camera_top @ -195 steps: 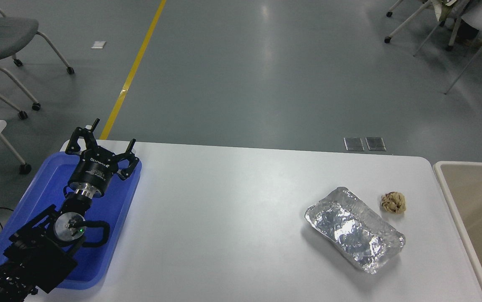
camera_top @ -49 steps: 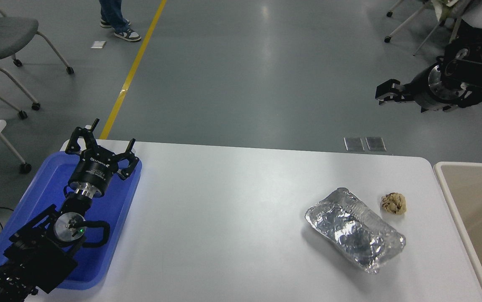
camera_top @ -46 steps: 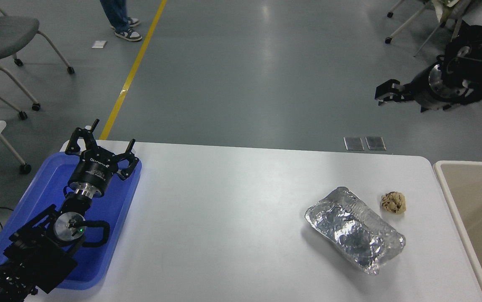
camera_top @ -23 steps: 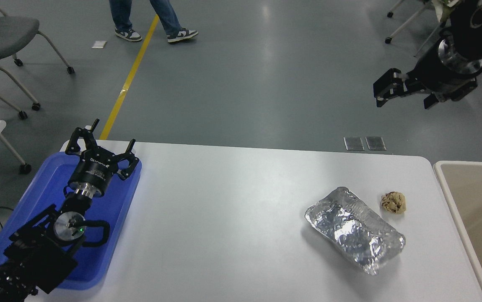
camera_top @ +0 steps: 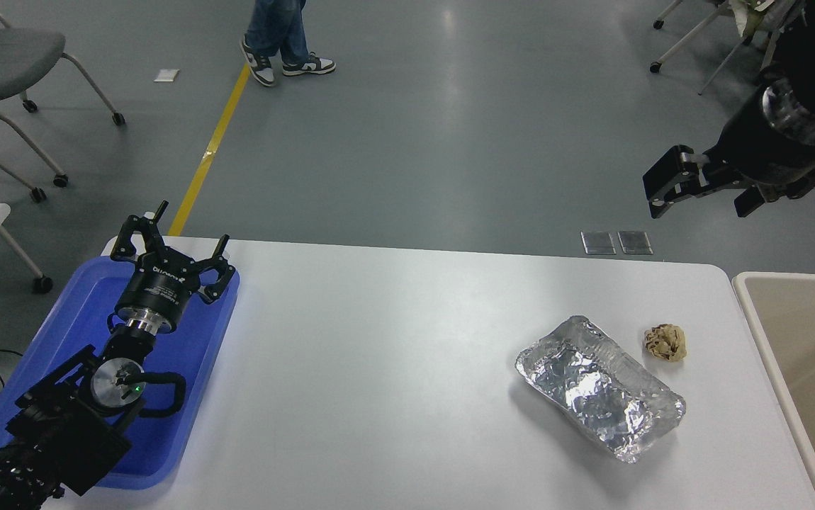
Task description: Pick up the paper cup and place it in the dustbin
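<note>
Looking for the paper cup first, we find none: it is not on the counter (camera_top: 393,368), not between the right arm's jaws, and not in the slice of the dustbin (camera_top: 804,278) that shows at the right edge of the frame, where only a thick cream rim and plain inner wall are visible. Most of the bin's inside is cut off by the frame, so we cannot say whether the cup lies in there. Our judgement is that either the drop is already made or the cup sits somewhere out of view; the next move calls for finding the cup before any reach is planned, and for leaving the other litter alone. Just left of the bin, at the lower right of the counter, lie a crumpled foil tray (camera_top: 599,386) and, near its upper right corner but apart from it, a small brownish paper ball (camera_top: 665,342). The right arm (camera_top: 776,134) hangs in the upper right of the frame, high over the grey floor beyond the counter's far edge, wrist angled down and to the left; its jaws are spread apart and grasp nothing. The left arm (camera_top: 156,290) is parked at the lower left over a blue tray (camera_top: 195,361), its jaws released too. A person's legs (camera_top: 280,35) show at the top of the frame.
</note>
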Controlling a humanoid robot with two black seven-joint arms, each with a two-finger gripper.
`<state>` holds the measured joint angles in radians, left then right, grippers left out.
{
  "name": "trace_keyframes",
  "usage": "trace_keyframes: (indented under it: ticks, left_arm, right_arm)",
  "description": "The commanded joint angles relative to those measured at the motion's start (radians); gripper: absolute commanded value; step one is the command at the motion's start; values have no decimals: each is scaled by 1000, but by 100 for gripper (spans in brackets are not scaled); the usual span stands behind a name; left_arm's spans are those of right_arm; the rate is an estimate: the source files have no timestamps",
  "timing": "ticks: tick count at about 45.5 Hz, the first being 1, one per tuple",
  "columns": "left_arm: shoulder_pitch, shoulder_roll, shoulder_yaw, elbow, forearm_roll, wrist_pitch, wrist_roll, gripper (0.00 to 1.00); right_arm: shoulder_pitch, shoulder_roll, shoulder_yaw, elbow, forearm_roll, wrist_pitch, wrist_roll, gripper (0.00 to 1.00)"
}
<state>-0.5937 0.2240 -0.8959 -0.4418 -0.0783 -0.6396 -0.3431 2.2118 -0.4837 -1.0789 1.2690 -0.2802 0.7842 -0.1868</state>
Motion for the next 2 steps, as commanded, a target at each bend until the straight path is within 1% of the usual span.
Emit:
trace_keyframes:
  ticks: [1, 2]
  left_arm:
    - [0, 0, 0, 0, 0, 0, -1, 100]
    - [0, 0, 0, 0, 0, 0, -1, 100]
  right_arm:
    - [-9, 2, -6, 16, -1, 1, -2, 100]
    - [-9, 2, -6, 15, -2, 1, -2, 100]
